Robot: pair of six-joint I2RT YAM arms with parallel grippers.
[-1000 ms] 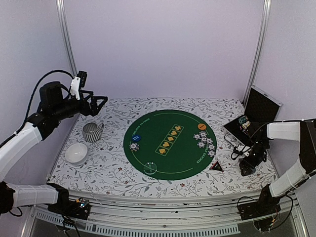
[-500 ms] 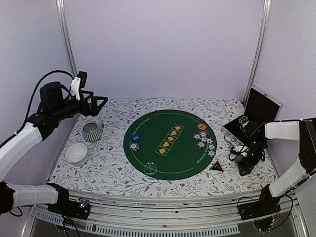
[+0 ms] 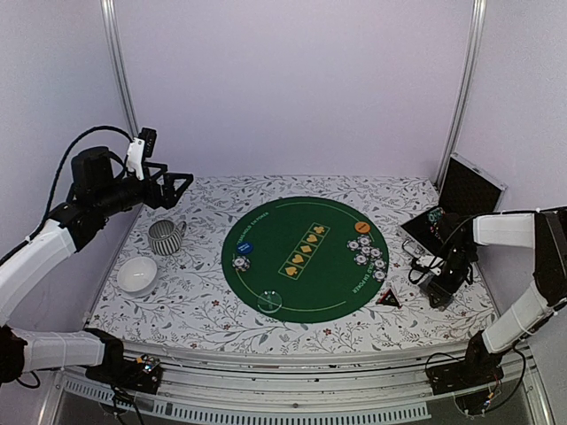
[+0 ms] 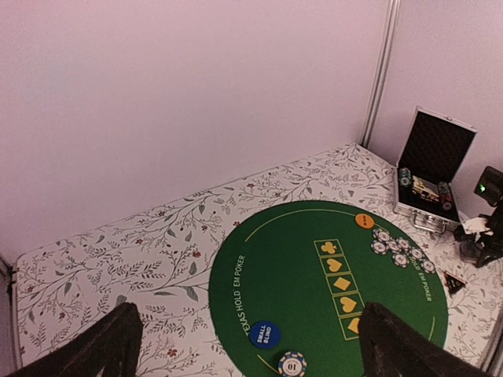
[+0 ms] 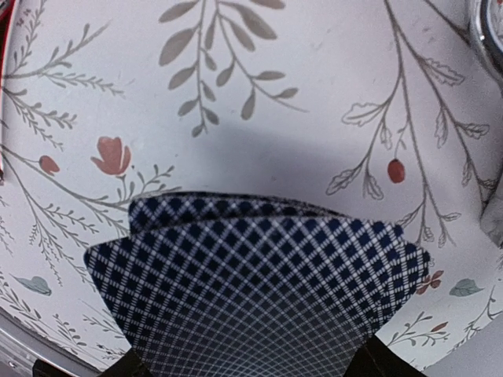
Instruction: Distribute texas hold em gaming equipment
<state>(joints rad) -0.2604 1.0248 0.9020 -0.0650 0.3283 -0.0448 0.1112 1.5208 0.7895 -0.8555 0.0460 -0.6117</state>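
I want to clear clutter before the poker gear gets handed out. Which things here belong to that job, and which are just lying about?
For the job: cards, chips, blue button, orange button.
Just lying about: mug, bowl.

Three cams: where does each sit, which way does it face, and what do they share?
Top external: fixed above and behind the bases, looking down and forward over the green mat; left arm and right arm show.
Left wrist: high at the table's left, facing right across the mat to the open case; left fingertips at the bottom corners.
Right wrist: close over the floral cloth, facing down at fanned cards; right fingertips show at the bottom.
Shared: top and left wrist both see mat, chips, case.
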